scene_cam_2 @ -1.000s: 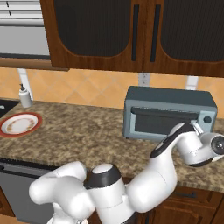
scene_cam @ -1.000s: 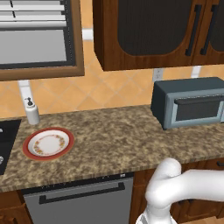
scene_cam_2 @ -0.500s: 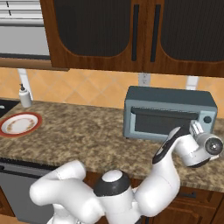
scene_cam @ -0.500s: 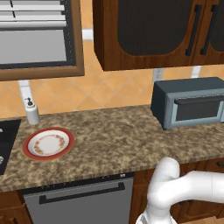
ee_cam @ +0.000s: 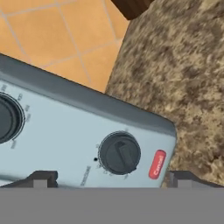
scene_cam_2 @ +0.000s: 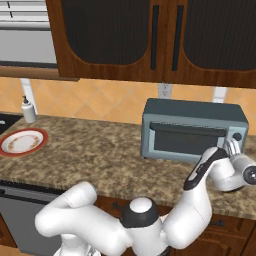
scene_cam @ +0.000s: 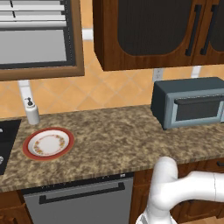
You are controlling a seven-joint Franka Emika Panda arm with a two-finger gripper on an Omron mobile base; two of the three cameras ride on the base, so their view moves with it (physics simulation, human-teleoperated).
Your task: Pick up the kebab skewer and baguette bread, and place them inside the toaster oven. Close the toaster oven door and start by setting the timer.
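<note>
The toaster oven [scene_cam: 189,105] stands at the right end of the speckled brown bench [scene_cam: 109,140], back against the orange tiled wall, under the dark wooden cabinets [scene_cam_2: 150,40]. The toaster oven door [scene_cam_2: 186,140] is shut, its bar handle [scene_cam_2: 187,129] running along the top of the dark glass. In the right base view the white arm [scene_cam_2: 150,225] bends up from below the bench edge and the gripper [scene_cam_2: 233,148] sits right in front of the oven's control strip, close to the small knob [scene_cam_2: 237,136] at the right of the front face

In the hand view the jaws stand spread wide, their two dark tips at either side of the bottom edge, with nothing between them. Just past them lies the pale grey control panel [ee_cam: 65,135] (seen tilted), with a dark round dial [ee_cam: 119,153] between the tips, a red button marked "Cancel" [ee_cam: 157,164] just beside it, and part of a second dial [ee_cam: 6,118] at the left edge. Whether the tips touch the panel cannot be told

Far down the bench to the left, well apart from the oven, a red-rimmed white plate [scene_cam: 48,143] lies flat, and a white soap dispenser [scene_cam: 31,112] stands behind it near the wall. A grey dishwasher front [scene_cam: 81,203] sits under the bench
</note>
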